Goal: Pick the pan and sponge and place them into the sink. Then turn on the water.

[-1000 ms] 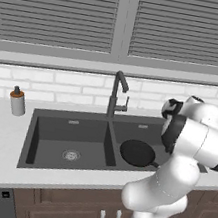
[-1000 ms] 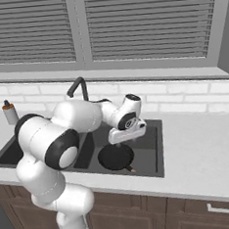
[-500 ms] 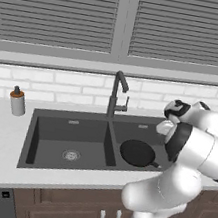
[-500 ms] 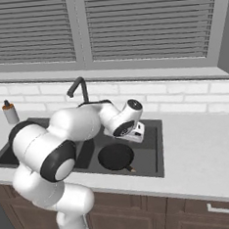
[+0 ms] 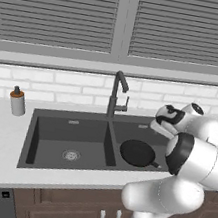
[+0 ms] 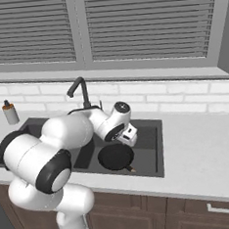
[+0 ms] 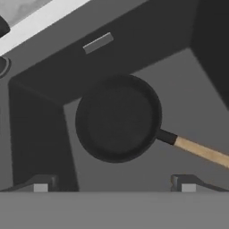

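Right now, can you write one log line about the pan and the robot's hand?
pan: lying flat in right basin of sink | gripper: open, empty, above pan | faucet: no water seen

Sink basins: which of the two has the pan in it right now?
The right basin of the sink, the one under the open gripper. The black pan lies flat on its floor; the left basin shows just its round drain.

Kitchen wall: white brick backsplash (image 5: 59,84) beneath a wide grey-framed window (image 5: 125,22) with closed slatted blinds (image 6: 147,20). Pale countertop (image 6: 203,153) along the wall. Dark brown wooden cabinets (image 6: 194,217) below, with metal handles (image 6: 217,207).
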Motion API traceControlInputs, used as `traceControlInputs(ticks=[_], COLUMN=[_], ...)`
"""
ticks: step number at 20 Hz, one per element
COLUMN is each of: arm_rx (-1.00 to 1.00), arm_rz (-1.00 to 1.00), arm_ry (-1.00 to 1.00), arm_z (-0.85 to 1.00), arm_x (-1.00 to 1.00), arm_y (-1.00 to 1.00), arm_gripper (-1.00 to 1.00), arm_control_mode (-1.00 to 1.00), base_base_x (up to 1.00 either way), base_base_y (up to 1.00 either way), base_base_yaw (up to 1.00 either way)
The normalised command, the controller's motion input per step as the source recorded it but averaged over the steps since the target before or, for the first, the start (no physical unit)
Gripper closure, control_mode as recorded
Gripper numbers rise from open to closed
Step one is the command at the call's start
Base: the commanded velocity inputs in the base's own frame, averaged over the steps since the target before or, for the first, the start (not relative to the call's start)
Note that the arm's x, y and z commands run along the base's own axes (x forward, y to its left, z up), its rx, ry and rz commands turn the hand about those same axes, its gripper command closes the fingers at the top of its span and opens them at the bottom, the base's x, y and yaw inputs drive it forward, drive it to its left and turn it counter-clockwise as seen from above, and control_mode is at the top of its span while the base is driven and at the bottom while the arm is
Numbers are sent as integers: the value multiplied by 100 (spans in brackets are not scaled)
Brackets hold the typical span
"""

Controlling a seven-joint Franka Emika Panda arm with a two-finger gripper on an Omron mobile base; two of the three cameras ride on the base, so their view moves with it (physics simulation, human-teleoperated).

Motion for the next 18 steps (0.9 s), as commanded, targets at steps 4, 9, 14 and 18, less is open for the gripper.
traceControlInputs(ticks=[4,9,14,18], arm_rx=[2,13,16,14], arm_rz=[0,0,0,0], arm_ry=[-3,-3,-4,-4], arm_z=[2,26,31,20], arm_x=[2,18,15,21], arm_y=[11,21,27,14], arm_gripper=[-100,-100,-100,-100], arm_control_mode=[-100,-100,-100,-100], base_base_x=[0,0,0,0], base_base_y=[0,0,0,0], base_base_yaw=[0,0,0,0])
